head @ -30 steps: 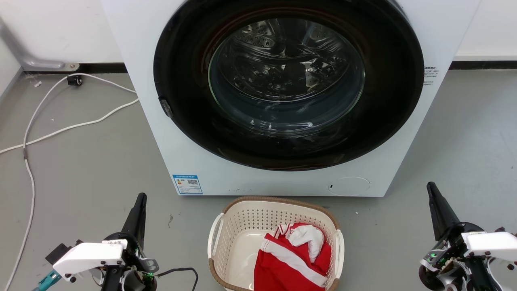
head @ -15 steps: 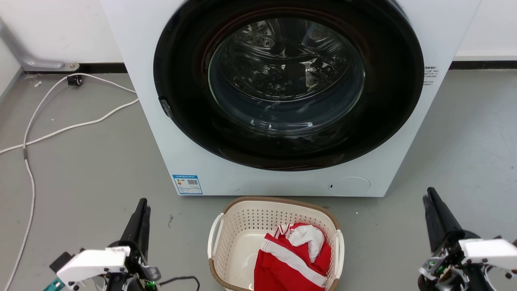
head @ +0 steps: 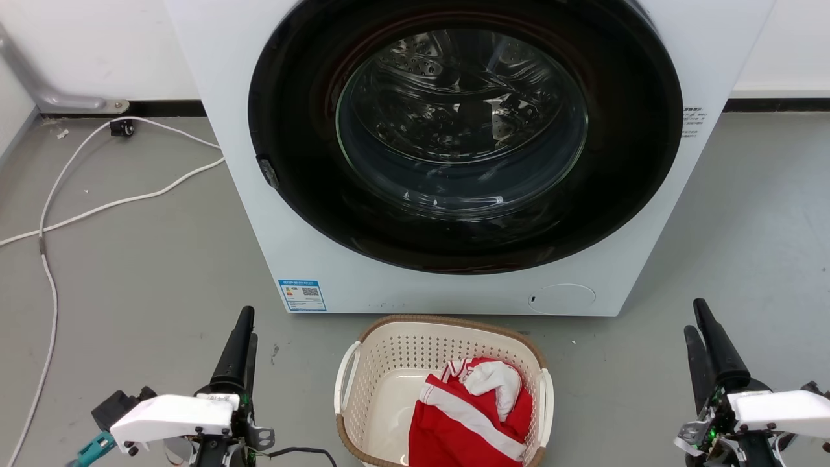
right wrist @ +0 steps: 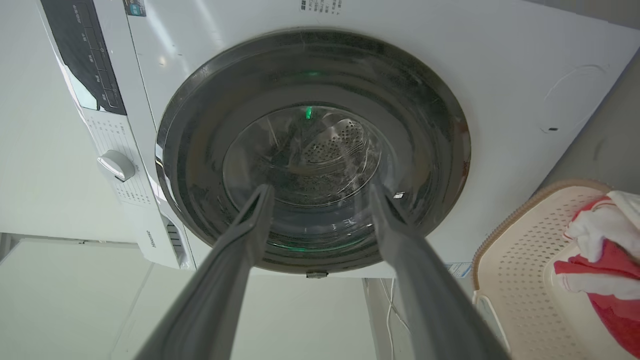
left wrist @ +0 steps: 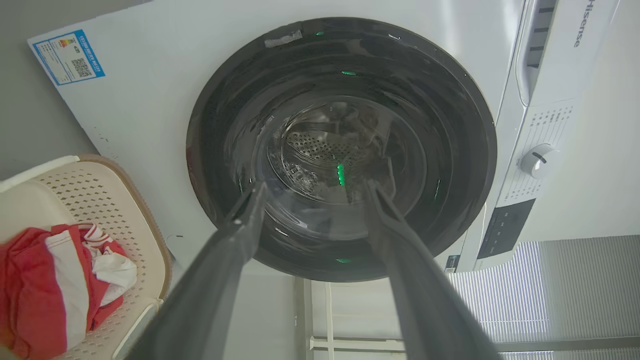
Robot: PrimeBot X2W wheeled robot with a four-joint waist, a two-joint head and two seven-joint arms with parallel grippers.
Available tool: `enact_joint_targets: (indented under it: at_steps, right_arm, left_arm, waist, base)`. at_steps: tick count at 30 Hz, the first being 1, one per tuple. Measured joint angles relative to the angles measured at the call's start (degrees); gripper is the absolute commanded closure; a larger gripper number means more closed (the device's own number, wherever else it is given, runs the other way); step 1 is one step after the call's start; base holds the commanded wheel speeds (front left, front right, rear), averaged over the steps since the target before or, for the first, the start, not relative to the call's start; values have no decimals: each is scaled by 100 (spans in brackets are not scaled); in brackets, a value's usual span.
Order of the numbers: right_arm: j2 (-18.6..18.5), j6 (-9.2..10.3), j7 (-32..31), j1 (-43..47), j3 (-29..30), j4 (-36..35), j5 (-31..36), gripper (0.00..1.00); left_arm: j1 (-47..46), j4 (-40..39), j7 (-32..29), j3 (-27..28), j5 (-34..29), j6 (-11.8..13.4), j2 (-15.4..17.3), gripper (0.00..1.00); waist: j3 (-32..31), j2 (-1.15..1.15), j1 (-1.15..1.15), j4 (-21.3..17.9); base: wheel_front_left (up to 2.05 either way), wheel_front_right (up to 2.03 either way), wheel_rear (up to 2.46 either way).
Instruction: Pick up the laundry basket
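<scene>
The laundry basket [head: 399, 353], cream with a brown rim and white side handles, stands on the floor in front of the washer and holds a red and white garment [head: 467, 408]. My left gripper [head: 246, 324] hovers to its left, fingers pointing toward the washer, apart from the handle. To the basket's right is my right gripper [head: 694, 316], farther off. In the wrist views the left gripper [left wrist: 316, 186] and the right gripper [right wrist: 320, 189] stand open with nothing between the fingers. The basket [left wrist: 100, 185] shows at the left wrist view's left and the basket [right wrist: 515, 240] at the right wrist view's right.
A white front-loading washer [head: 259, 214] with its round glass door [head: 460, 130] shut stands right behind the basket. White cables [head: 97, 207] trail over the grey floor at the left. Bare floor lies on both sides of the basket.
My left gripper has moved right, closer to the basket. The right gripper has sunk slightly and shifted a little. Each now shows two separate fingers where one showed a second ago.
</scene>
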State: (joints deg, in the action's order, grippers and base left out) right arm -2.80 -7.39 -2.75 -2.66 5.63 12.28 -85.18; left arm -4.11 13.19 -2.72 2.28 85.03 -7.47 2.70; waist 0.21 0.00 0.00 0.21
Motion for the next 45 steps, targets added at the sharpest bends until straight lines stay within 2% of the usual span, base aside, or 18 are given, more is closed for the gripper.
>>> enact_joint_targets:
  at_steps: [10, 18, 45]
  right_arm:
    - [1, 0, 246, 116, -86, -396, 1647, 0]
    - [1, 0, 425, 255, -102, -598, 2691, 0]
    - [0, 0, 575, 588, -114, -1212, 4982, 0]
  left_arm:
    - [-7, -277, 248, -245, -1410, 0, 9, 0]
    - [-26, -379, 425, -382, -2332, 0, 15, 0]
    - [-91, -411, 926, -717, -4522, -1, 18, 0]
  waist:
    - [-8, 0, 0, 12]
    - [-11, 0, 0, 25]
    - [2, 0, 0, 91]
  base:
    - [0, 0, 0]
    - [0, 0, 0]
    - [0, 0, 0]
